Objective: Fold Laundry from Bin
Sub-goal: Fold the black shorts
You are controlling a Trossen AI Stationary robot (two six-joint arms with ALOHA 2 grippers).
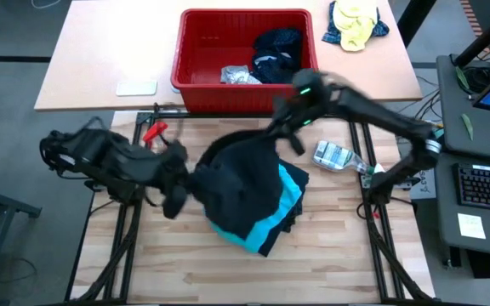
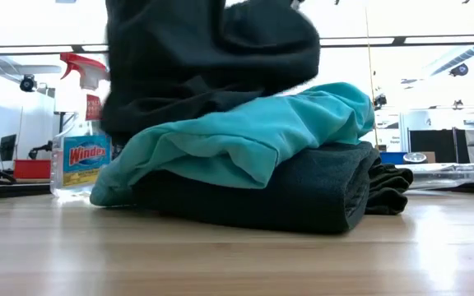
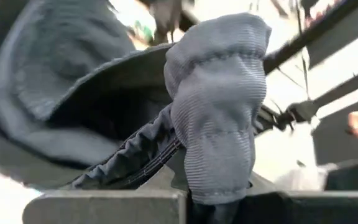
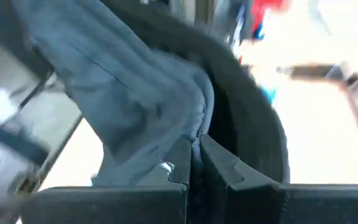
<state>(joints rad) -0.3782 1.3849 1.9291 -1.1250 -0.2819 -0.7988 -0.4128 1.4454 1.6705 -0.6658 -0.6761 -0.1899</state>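
A black garment (image 1: pixel 236 174) is stretched between my two grippers above the middle of the wooden table. My left gripper (image 1: pixel 179 178) is shut on its left end and my right gripper (image 1: pixel 286 127) on its far right end. In the low view it hangs (image 2: pixel 204 57) over a turquoise garment (image 2: pixel 245 136), which lies on a folded dark grey garment (image 2: pixel 303 189). The red bin (image 1: pixel 196 51) stands at the far edge with dark laundry (image 1: pixel 275 51) in it. My left gripper pinches a bunched, ribbed grey edge of the garment (image 3: pixel 213 124) between its two fingers; the ribbed cloth bulges out past the fingertips. The garment hangs lifted from there. My right gripper pinches a fold of the dark cloth (image 4: pixel 185 124) between its shut fingers (image 4: pixel 219 165). The cloth trails away from the fingertips, lifted off the table.
A Windex spray bottle (image 2: pixel 76 140) stands left of the pile, its red trigger (image 1: pixel 153 132) near the left arm. A clear plastic bottle (image 1: pixel 334 155) lies right of the pile. A yellow-and-blue cloth bundle (image 1: pixel 356 24) sits beside the bin. The near table half is bare wood.
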